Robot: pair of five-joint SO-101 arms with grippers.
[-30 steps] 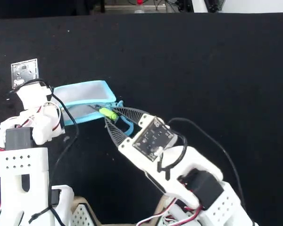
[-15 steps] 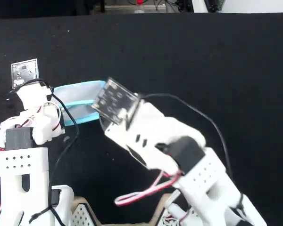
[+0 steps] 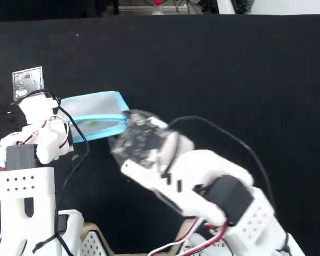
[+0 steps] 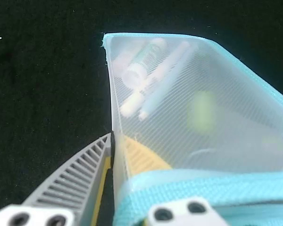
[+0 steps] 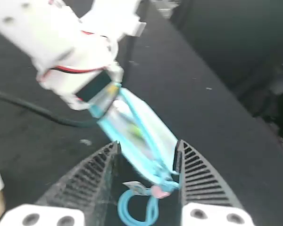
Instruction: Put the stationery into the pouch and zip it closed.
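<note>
High view, pouch: the pouch lies at left-centre of the frame. Its long axis runs nearly left to right, a little tilted.
High view, arms: the left arm stands at the pouch's left end. The right arm fills the lower right, and its wrist covers the pouch's right end.
Left wrist view, grip: the left gripper is clenched on the pouch at bottom centre, with the mesh pinched in its jaws.
Left wrist view, contents: pens and a yellow-green marker lie inside, behind the mesh.
Right wrist view, grip: the right gripper has its jaws spread and grasps nothing. The pouch's near end lies between them.
Right wrist view, target: the zip pull sits at lower centre, between the jaws.
Right wrist view, axis: from the pull the pouch runs to the upper left, up to the left gripper at its far end.
Judgement: the right gripper is the nearer one to the pull, and the zip probably follows this long axis. I cannot tell if it is already shut.
</note>
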